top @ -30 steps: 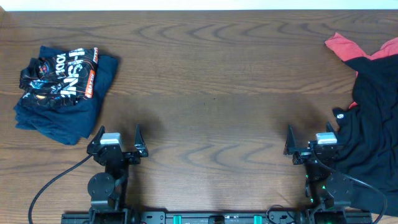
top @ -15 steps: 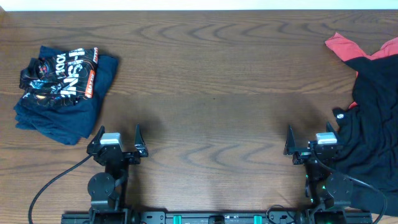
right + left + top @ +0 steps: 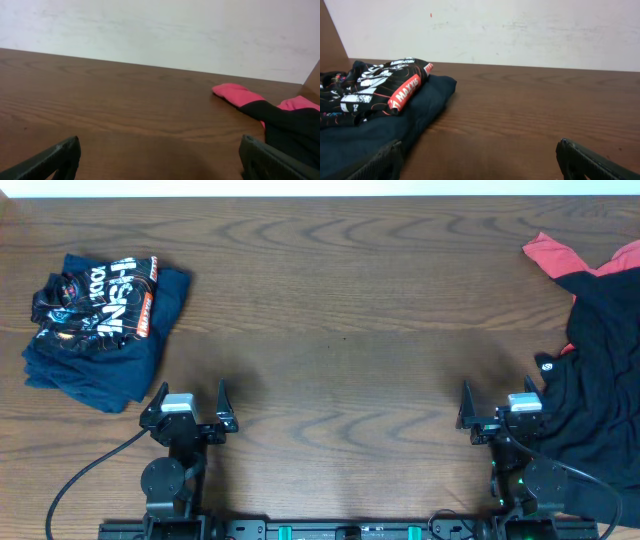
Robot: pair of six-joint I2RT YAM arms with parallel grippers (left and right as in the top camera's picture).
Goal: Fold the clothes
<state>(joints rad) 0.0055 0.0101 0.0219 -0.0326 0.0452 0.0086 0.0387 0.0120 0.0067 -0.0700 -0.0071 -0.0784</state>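
The clothes (image 3: pixel 610 360) lie in two heaps on the tabletop (image 3: pixel 340 310). A navy printed pile (image 3: pixel 95 330) sits at the upper left of the frame. A large black garment (image 3: pixel 600 420) fills the right edge, with a coral-red one (image 3: pixel 560 255) peeking out from under it. Low in the frame, the left fingers (image 3: pixel 222 393) and right fingers (image 3: pixel 465 395) are spread wide, holding nothing; the right ones sit just beside the black garment.

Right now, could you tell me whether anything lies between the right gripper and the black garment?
Nothing visible does: the open right gripper sits directly beside the black garment, with only the table between them.
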